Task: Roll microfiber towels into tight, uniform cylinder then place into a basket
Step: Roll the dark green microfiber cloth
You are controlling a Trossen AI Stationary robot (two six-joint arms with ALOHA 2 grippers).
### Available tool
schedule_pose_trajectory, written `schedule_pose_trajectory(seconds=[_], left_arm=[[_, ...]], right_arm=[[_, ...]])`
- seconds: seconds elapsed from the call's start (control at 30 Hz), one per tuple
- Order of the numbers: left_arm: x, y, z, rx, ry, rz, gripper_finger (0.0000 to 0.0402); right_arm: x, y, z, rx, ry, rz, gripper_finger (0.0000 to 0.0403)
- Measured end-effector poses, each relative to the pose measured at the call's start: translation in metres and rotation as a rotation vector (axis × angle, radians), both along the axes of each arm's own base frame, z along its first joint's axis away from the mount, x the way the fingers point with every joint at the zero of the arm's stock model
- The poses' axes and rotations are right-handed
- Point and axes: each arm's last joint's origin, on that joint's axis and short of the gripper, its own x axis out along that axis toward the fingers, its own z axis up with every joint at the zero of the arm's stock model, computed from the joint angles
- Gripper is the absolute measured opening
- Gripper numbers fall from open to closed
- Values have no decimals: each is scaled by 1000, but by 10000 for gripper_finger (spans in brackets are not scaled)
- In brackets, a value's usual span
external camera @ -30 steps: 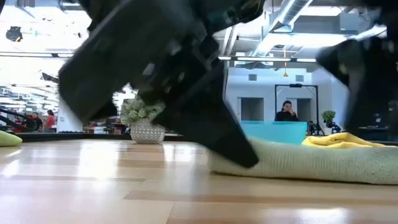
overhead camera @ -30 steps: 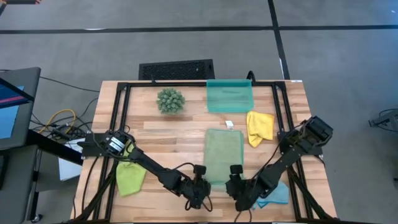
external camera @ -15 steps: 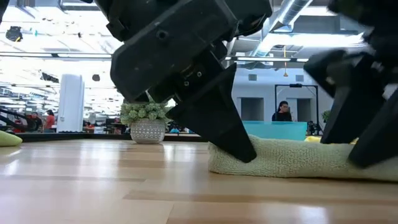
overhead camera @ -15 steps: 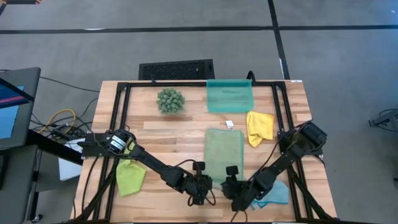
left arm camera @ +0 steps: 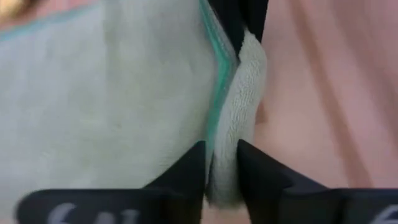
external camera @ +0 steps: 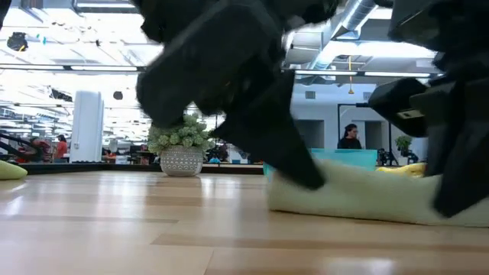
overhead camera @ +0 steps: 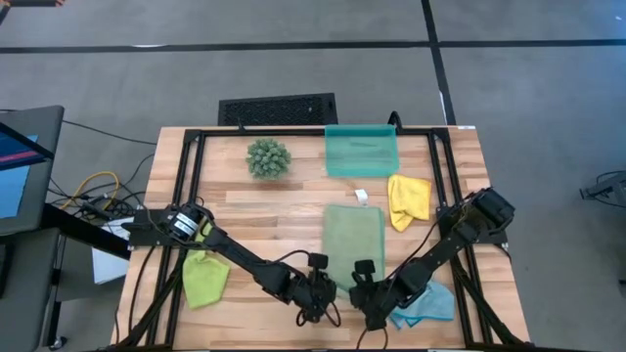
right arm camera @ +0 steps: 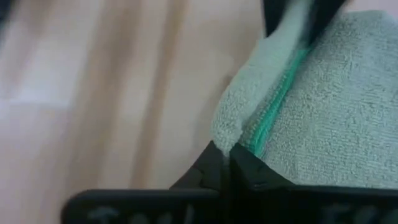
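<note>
The sage green towel (overhead camera: 352, 240) lies flat on the wooden table, with its near edge at my two grippers. My left gripper (left arm camera: 222, 168) is slightly open and opening, around the near left corner. My right gripper (right arm camera: 227, 163) is shut on the near edge toward the right corner. The teal basket (overhead camera: 361, 152) stands at the table's far edge, beyond the towel. A yellow towel (overhead camera: 409, 198) lies bunched to the right. A lime green towel (overhead camera: 205, 277) lies at the left and a light blue towel (overhead camera: 425, 305) at the near right. My left gripper has the towel's thick hemmed edge (left arm camera: 235, 124) between its two parting fingers, at the near left corner. The fingers slant down from the table's near left. The corner (external camera: 294, 191) is raised a little; the rest lies on the table. My right gripper pinches the towel's hemmed near edge (right arm camera: 239, 134) between its fingertips. The fingers slant down from the table's near right. The edge is bunched up at the fingers, and the rest of the towel lies flat.
A spiky green plant ball (overhead camera: 268, 157) stands at the far left of the table. A black slotted grille (overhead camera: 278, 108) lies beyond the far edge. Black frame rails (overhead camera: 186, 196) run along the table's sides. Bare wood lies between the lime green towel and the sage one.
My right gripper has come down toward the sage towel's near edge and shut on it. The towel's near left corner has risen a little off the table at my left gripper, while its far part has stayed flat.
</note>
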Motion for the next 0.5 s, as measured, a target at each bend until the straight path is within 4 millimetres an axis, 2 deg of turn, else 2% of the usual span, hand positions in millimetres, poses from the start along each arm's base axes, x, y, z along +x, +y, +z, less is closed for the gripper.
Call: schedule_pose_trajectory(seconds=[0.13,0.27,0.4,0.5], left_arm=[[1,-12,11,38,-15,-96,152],[0,-24,19,81,-67,-127,185],[0,-27,20,87,-98,-128,190],[1,-22,17,81,-90,-95,177]], right_arm=[[2,-9,13,129,31,9,29],[3,-29,0,225,67,-53,44],[3,-46,-11,315,69,-131,25],[2,-50,-14,350,71,-148,14]])
